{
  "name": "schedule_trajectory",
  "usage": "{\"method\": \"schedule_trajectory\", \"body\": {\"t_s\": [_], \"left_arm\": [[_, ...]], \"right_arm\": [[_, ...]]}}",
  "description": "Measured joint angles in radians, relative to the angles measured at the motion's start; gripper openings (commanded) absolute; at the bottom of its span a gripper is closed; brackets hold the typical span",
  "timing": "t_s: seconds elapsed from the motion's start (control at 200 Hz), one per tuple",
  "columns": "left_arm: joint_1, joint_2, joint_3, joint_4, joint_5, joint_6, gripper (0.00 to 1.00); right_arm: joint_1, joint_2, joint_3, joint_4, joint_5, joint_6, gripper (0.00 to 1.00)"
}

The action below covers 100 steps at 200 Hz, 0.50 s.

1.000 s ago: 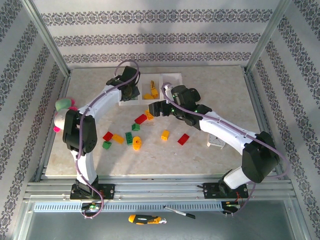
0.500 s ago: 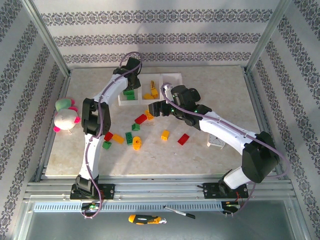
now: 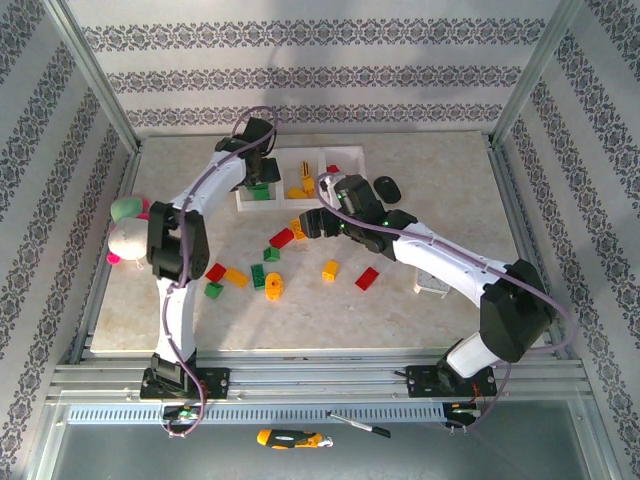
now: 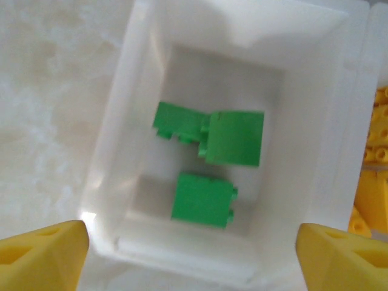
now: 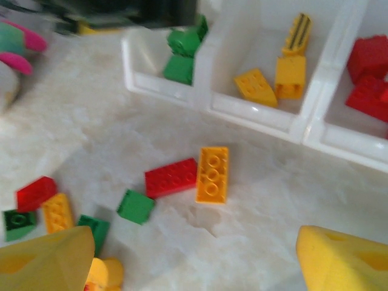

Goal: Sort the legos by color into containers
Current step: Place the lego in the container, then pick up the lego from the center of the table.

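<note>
The white three-compartment containers tray stands at the back of the table. My left gripper hovers open over its left compartment, where three green legos lie, none of them between its fingers. The middle compartment holds yellow-orange legos and the right one red legos. My right gripper is open and well above the table, just in front of the tray. A red brick, an orange brick and a green brick lie ahead of it.
More loose legos are scattered mid-table, among them a yellow one and a red one. A plush toy sits at the left edge, a black mouse right of the tray, and a small white object near the right arm.
My left gripper went from shut to wide open above the left compartment, and green bricks now show there. The left elbow swung out and back. The right gripper barely shifted.
</note>
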Motion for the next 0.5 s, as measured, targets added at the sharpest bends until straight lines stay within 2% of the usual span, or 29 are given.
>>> {"method": "schedule_trajectory", "body": {"t_s": [0.125,0.29,0.5], "left_arm": [[-0.002,-0.184,-0.181,0.048,0.004,0.003,0.96],[-0.008,-0.428,-0.433,0.145,0.023,0.029,0.99],[-0.033,-0.68,-0.785,0.337,0.196,0.225,0.99]], "right_arm": [[0.023,0.043,0.042,-0.116,0.101,0.015,0.87],[0.048,0.092,0.054,-0.233,0.182,0.127,0.87],[0.089,0.162,0.049,-0.293,0.203,0.31,0.87]]}}
